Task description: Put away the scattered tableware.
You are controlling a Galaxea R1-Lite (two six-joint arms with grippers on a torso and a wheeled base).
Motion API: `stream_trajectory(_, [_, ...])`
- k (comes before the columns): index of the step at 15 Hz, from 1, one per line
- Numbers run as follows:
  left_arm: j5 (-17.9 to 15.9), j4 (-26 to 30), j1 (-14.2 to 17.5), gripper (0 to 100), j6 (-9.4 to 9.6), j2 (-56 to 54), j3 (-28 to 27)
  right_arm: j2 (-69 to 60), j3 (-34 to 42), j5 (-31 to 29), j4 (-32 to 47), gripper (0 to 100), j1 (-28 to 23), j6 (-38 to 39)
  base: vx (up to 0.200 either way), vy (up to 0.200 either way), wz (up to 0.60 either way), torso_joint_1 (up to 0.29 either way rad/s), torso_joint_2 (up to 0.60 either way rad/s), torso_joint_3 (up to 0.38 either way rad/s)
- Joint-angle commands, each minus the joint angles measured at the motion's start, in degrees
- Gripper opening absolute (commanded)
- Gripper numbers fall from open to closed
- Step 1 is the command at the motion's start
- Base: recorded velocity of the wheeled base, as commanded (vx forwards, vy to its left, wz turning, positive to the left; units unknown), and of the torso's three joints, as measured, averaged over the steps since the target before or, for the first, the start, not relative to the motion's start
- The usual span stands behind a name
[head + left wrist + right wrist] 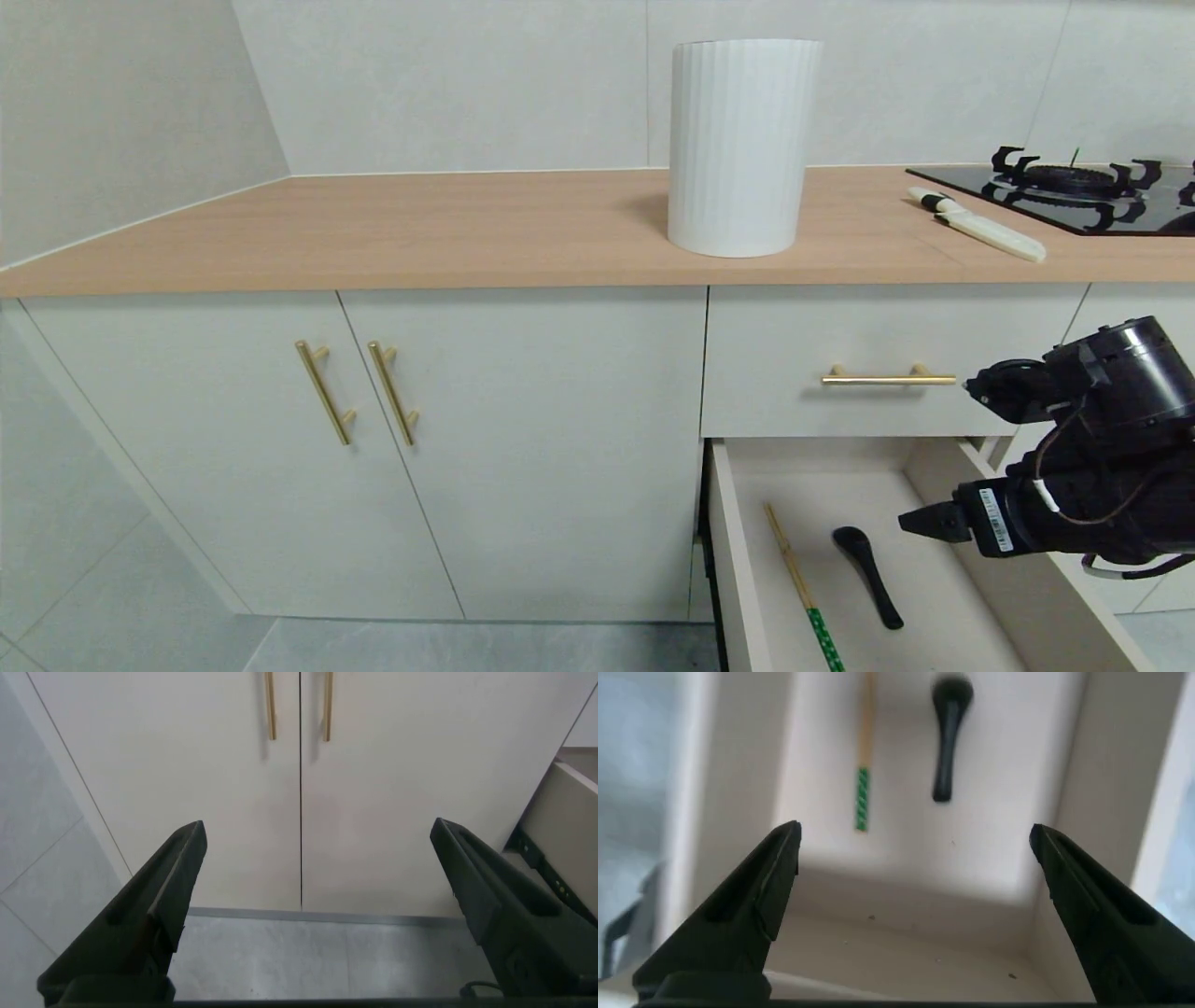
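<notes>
Your right gripper [912,835] hangs over the open drawer [1097,775], its dark fingers [747,915] spread wide with nothing between them. On the pale drawer floor you can see a pair of chopsticks [866,756] with a green patterned end. A black spoon [948,737] lies near them, not touching, roughly parallel.

The countertop [420,233] looks matt wood, the spoon [868,574] smooth black plastic.
</notes>
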Motion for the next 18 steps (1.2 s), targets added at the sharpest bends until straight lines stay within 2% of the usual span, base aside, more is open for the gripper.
stream_trajectory(1, [0.02,-0.02,0.00,100,0.00,0.01,0.00,-2.96,-0.26,0.05,0.59,100,0.43,-0.12,0.000,0.000,0.00,0.000,0.00,0.000])
stream_trajectory(2, [0.02,-0.02,0.00,100,0.00,0.01,0.00,-2.87,-0.26,0.05,0.94,100,0.95,-0.03,0.000,0.000,0.00,0.000,0.00,0.000])
stream_trajectory(11, [0.02,-0.02,0.00,100,-0.09,0.01,0.00,-2.34,0.44,-0.04,3.23,100,3.85,-0.20,-0.200,0.000,0.00,0.001,0.00,0.004])
stream_trajectory(18, [0.02,-0.02,0.00,100,0.00,0.01,0.00,1.17,2.29,-0.04,6.92,100,8.25,-2.22,0.000,0.000,0.00,0.000,0.00,0.000])
